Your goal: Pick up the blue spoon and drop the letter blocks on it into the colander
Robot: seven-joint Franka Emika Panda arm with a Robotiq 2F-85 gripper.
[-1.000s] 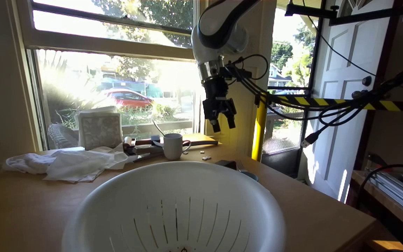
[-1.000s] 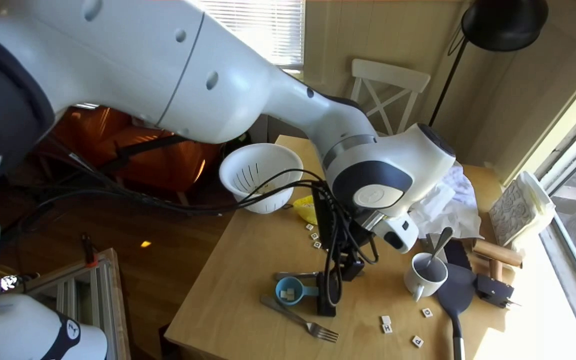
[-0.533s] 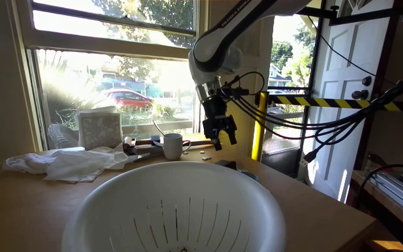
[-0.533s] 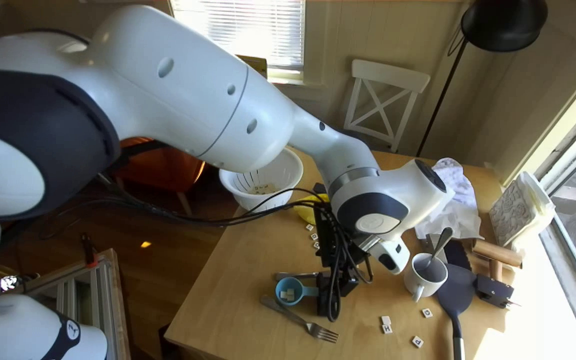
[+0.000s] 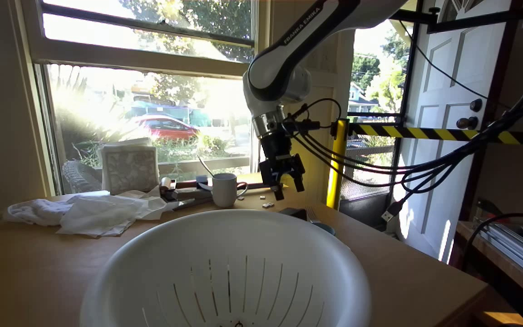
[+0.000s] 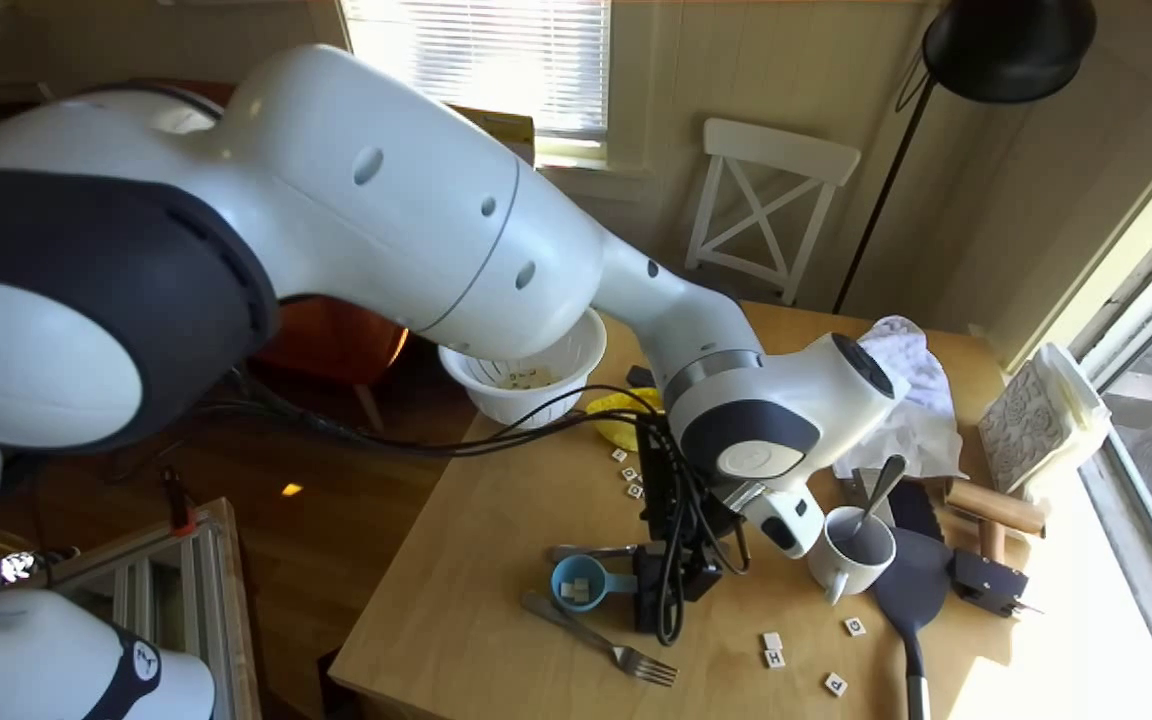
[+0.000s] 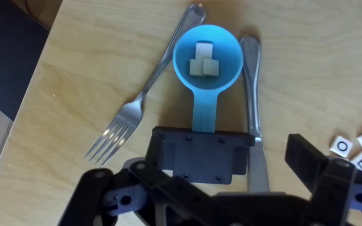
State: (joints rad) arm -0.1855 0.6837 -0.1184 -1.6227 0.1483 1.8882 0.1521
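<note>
The blue spoon lies on the table with its round bowl holding three pale letter blocks. It also shows in both exterior views. Its handle runs to a flat black block, where the handle's end is hidden. My gripper is open and empty, above the black block and short of the spoon's handle. In an exterior view its fingers are apart, above the table. The white colander stands well away from the gripper; it also shows in an exterior view, partly behind the arm.
A fork and a knife flank the spoon. Loose letter blocks lie around. A white mug with a metal handle sticking out, a dark spatula and a yellow object are also on the table. Cables hang from the arm.
My gripper has come down toward the table, most of the way in the first half second, and then shifted slightly to the left in an exterior view. The spoon and colander have not moved.
</note>
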